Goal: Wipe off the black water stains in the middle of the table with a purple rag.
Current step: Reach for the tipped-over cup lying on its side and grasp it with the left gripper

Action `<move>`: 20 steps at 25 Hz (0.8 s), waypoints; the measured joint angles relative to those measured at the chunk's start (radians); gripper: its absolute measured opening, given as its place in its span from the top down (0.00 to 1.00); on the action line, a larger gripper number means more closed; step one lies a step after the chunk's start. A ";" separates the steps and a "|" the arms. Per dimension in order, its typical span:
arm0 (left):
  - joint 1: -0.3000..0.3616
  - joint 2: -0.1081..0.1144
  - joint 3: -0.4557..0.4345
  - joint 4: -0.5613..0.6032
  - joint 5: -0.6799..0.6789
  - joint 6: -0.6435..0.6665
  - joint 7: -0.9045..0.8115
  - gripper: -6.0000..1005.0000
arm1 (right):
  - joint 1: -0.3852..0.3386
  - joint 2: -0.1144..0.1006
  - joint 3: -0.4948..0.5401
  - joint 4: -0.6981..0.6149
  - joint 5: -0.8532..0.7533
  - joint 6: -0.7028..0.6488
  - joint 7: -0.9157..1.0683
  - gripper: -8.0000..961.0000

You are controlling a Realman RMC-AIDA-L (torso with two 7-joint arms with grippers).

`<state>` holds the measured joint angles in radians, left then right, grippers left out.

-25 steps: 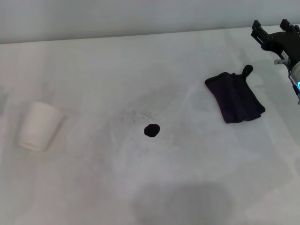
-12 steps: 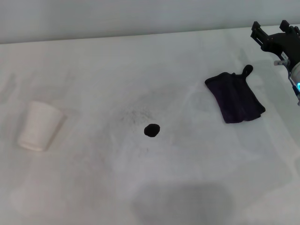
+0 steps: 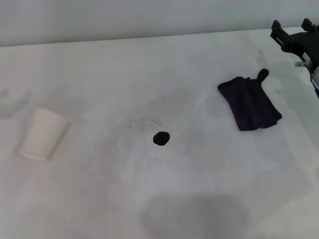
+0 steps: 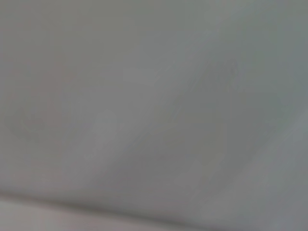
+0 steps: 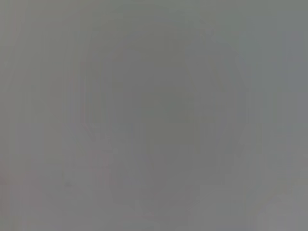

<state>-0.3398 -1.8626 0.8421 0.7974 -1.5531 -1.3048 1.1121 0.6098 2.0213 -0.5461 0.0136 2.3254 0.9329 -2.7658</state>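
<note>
1. The right gripper point(image 3: 294, 30), a black two-fingered claw at the far right corner of the wide white table point(image 3: 99, 199), has drifted a little further toward that corner over the last second; more of its wrist showed a moment ago.
2. Its two fingers stand apart with nothing between them, and they have kept that spread throughout.
3. The purple rag point(image 3: 250, 103), a very dark, nearly black folded soft cloth with a small loop tab at its far corner, lies near the right edge of the table, just short of the gripper and not touching it. It has not moved.
4. The black water stain point(image 3: 161, 138), one small round blot, sits in the middle of the table amid faint grey speckles, well apart from the rag, and is untouched.
5. A white cup point(image 3: 42, 133) lies on its side near the left edge, not moved compared with a second ago.
6. The left gripper is out of sight; its wrist view shows grey with a dark edge and a paler strip along the bottom.
7. Judgement: the task has barely begun. The gripper's drift is away from the rag, so the grasp looks not yet committed; it must come down over the cloth before any wiping.
</note>
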 joint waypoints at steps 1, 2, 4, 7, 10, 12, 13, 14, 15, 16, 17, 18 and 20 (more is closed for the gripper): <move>-0.003 0.006 0.000 0.039 0.043 -0.021 -0.066 0.14 | -0.003 0.000 0.000 -0.001 0.000 0.000 0.000 0.09; -0.010 0.013 0.000 0.081 0.097 -0.047 -0.145 0.14 | -0.006 0.000 0.000 -0.002 0.000 0.000 0.000 0.09; -0.029 0.028 -0.001 0.157 0.208 -0.095 -0.286 0.14 | -0.012 0.000 0.000 -0.004 0.000 0.000 0.000 0.09; -0.065 0.057 -0.008 0.235 0.342 -0.161 -0.447 0.15 | -0.019 -0.001 0.000 -0.004 0.000 0.003 0.000 0.09; -0.142 0.086 -0.016 0.289 0.529 -0.268 -0.620 0.15 | -0.026 -0.001 0.000 -0.004 0.000 0.003 0.000 0.09; -0.208 0.094 -0.016 0.295 0.653 -0.348 -0.688 0.15 | -0.031 -0.002 0.000 -0.005 0.000 0.003 0.000 0.09; -0.236 0.094 -0.014 0.294 0.694 -0.378 -0.703 0.15 | -0.032 -0.001 0.000 -0.005 0.000 0.002 0.000 0.09; -0.280 0.090 -0.012 0.293 0.758 -0.422 -0.721 0.15 | -0.033 -0.001 0.000 -0.005 0.000 0.003 0.000 0.09; -0.353 0.067 -0.001 0.291 0.853 -0.485 -0.731 0.15 | -0.033 -0.001 0.000 -0.005 0.000 0.003 0.000 0.09; -0.353 0.067 -0.001 0.291 0.853 -0.485 -0.731 0.15 | -0.033 -0.001 0.000 -0.005 0.000 0.003 0.000 0.09; -0.374 0.058 0.001 0.291 0.879 -0.501 -0.731 0.15 | -0.033 -0.001 0.000 -0.005 0.000 0.003 0.000 0.09; -0.405 0.041 0.005 0.291 0.922 -0.530 -0.730 0.15 | -0.033 0.000 0.000 -0.005 0.000 0.004 0.000 0.09; -0.444 0.016 0.008 0.293 0.971 -0.561 -0.728 0.15 | -0.033 0.001 0.000 -0.005 0.000 0.005 0.000 0.09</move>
<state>-0.7842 -1.8470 0.8503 1.0904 -0.5817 -1.8662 0.3839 0.5764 2.0221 -0.5463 0.0091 2.3255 0.9384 -2.7658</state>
